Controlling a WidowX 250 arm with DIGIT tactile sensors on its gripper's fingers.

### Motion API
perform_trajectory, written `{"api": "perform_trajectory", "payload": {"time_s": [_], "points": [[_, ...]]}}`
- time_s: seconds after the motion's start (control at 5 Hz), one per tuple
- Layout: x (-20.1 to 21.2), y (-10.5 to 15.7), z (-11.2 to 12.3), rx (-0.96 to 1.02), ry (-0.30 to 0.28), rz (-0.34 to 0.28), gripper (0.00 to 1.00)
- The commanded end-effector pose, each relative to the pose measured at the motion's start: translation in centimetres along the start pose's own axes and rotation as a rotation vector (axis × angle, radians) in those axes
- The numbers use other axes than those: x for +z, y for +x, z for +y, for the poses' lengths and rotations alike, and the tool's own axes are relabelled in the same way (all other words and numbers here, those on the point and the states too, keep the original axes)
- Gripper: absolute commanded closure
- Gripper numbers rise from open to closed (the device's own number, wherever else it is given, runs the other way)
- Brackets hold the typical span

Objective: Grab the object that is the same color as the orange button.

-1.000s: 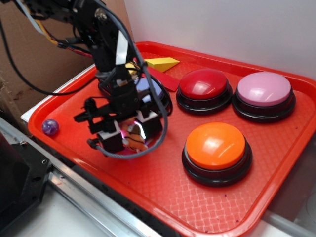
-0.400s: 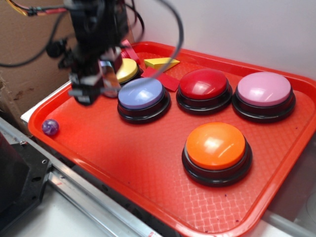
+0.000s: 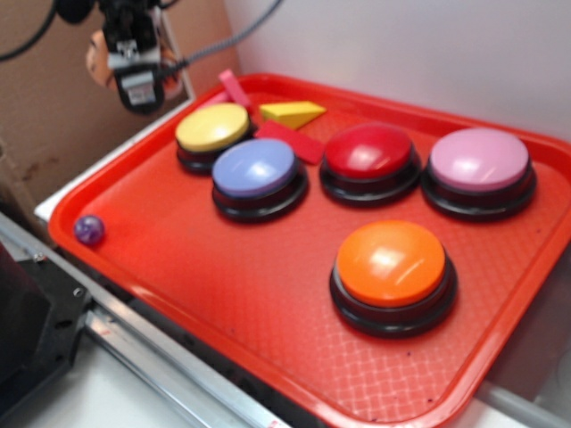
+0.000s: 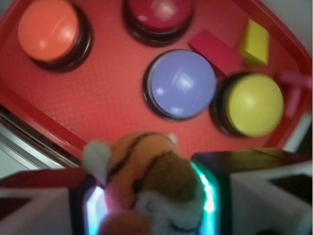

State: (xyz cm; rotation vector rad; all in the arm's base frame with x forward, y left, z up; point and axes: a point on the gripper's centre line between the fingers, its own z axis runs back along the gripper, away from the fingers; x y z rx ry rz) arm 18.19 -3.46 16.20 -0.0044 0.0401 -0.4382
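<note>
The tool (image 3: 134,76) hangs high in the exterior view, up at the top left and off the back-left corner of the red tray (image 3: 178,267), with a bit of orange plush showing at its side. The wrist view settles it: the plush tiger (image 4: 146,181) — orange with dark stripes and a white muzzle — sits wedged between the two pads (image 4: 208,191), which are closed in tight against its sides. So the tiger is in the air, clear of the tray, gripped by the tool.

Down below, the orange button (image 3: 391,272) sits alone toward the front right of the tray, glossy dome on a black base, nothing touching it. Behind it runs a row of other domes: the pink button (image 3: 479,169) at far right, the red button (image 3: 369,160) next to it, then the lavender button (image 3: 257,176), and the yellow button (image 3: 212,134) tucked just behind and left of that one. A yellow wedge block (image 3: 293,113) lies near the back rim, and a flat red block (image 3: 290,143) rests between the yellow and red buttons. A thin pink piece (image 3: 235,89) leans near the back-left edge — blurred, hard to name. The small purple ball (image 3: 89,230) sits at the tray's left rim, well apart from everything else.
</note>
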Motion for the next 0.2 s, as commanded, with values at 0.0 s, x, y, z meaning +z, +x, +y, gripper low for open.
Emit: {"api": "perform_trajectory", "payload": {"time_s": [0.0], "points": [[1.71,0.75,0.68,0.483,-0.060,-0.071,1.00]]}}
